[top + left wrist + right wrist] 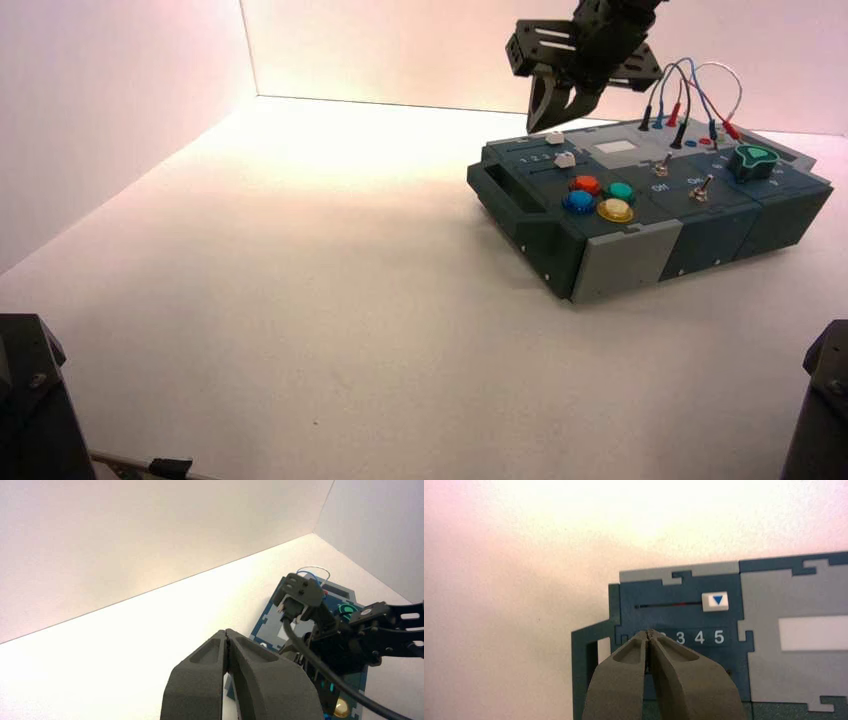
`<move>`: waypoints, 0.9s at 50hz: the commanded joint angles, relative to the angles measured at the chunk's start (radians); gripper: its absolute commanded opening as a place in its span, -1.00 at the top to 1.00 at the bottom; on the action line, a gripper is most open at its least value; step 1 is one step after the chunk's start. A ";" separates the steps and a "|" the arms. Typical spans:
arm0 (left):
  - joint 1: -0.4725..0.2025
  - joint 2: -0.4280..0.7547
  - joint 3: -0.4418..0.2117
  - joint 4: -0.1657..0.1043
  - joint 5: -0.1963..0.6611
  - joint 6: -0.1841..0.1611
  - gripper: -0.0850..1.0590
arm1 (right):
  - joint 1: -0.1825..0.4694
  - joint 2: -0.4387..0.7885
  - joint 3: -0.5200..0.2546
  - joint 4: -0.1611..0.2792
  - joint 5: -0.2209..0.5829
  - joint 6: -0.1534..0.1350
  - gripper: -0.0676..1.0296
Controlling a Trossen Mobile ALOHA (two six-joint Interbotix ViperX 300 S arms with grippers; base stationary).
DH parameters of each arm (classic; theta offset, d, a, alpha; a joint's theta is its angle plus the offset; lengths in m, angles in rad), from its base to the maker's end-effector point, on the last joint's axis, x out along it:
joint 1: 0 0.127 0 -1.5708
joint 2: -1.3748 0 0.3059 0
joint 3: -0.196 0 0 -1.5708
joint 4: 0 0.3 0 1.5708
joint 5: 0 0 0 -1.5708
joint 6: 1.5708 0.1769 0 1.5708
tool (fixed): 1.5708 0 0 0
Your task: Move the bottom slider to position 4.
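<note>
Bottom slider (565,160) is seen toward the box's (625,260) ten o'clock, but is hidden in close view by the right gripper (648,636), held closed above the sliders. Numeral 2 is partly covered; 4 (699,637) is left visible. Left gripper (226,636), closed, is parked well apart.

Right wrist view: end effector (648,633) likely hides bottom slider (565,160).

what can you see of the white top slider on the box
The top slider is a small, blocky white knob, apparently plastic, with a blue triangle on its face. It sits at the 5 end of its thin dark track, which shows some red, by the box's far left edge. The right pincer, shut, hovers nearby without touching it.
</note>
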 commanded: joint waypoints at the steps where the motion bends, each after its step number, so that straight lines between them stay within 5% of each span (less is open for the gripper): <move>1: 0.008 -0.006 -0.025 0.002 -0.009 0.005 0.90 | 0.003 -0.051 -0.008 -0.002 -0.014 -0.006 0.92; 45: 0.012 0.017 -0.021 0.002 -0.008 0.005 0.90 | 0.003 -0.049 -0.008 -0.015 -0.012 -0.006 0.92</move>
